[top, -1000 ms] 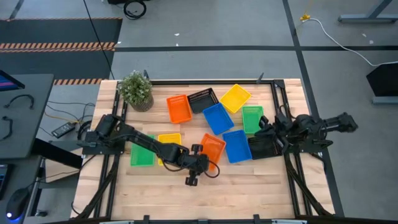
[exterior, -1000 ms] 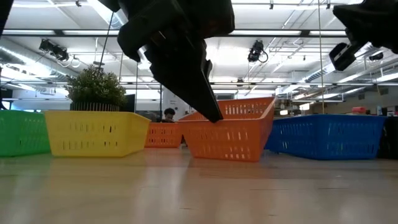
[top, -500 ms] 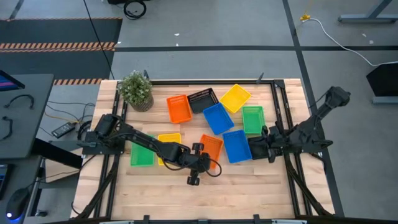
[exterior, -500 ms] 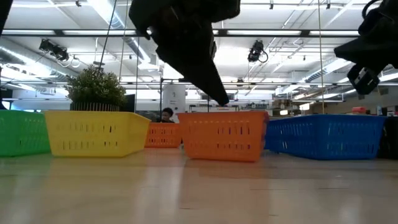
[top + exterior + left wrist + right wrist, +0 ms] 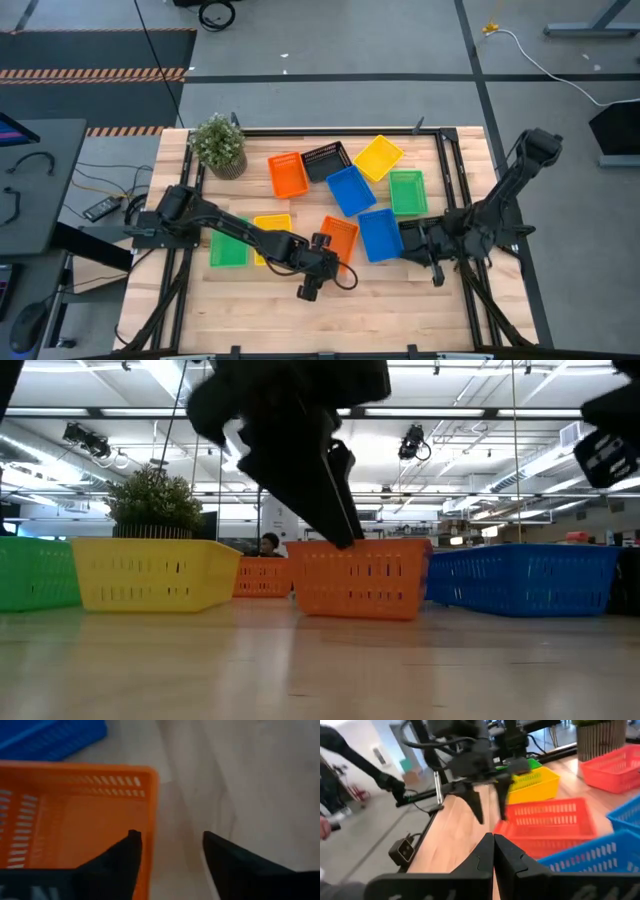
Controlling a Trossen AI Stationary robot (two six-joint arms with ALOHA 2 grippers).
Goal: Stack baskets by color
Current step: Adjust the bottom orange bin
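In the high view the left gripper (image 5: pixel 322 262) sits at lower centre of the frame, at the lower end of the near orange basket (image 5: pixel 341 237). Its jaws stand apart and straddle that basket's end wall: the left wrist view shows one finger over the orange rim and the other over bare worktop (image 5: pixel 260 780). Nothing is clamped.

The near orange basket runs its long axis up-frame and slightly rightward from the jaws. The second orange basket (image 5: pixel 288 174) lies up-frame and to the left, beside the black basket (image 5: pixel 325 159).

A yellow basket (image 5: pixel 271 230) lies just left of the left gripper, and a blue basket (image 5: pixel 380 234) just right of the near orange one. The strip of worktop below is unoccupied.

The right gripper (image 5: pixel 432 247), jaws together and empty, is moving at right of centre over a dark basket, farther from both orange baskets.
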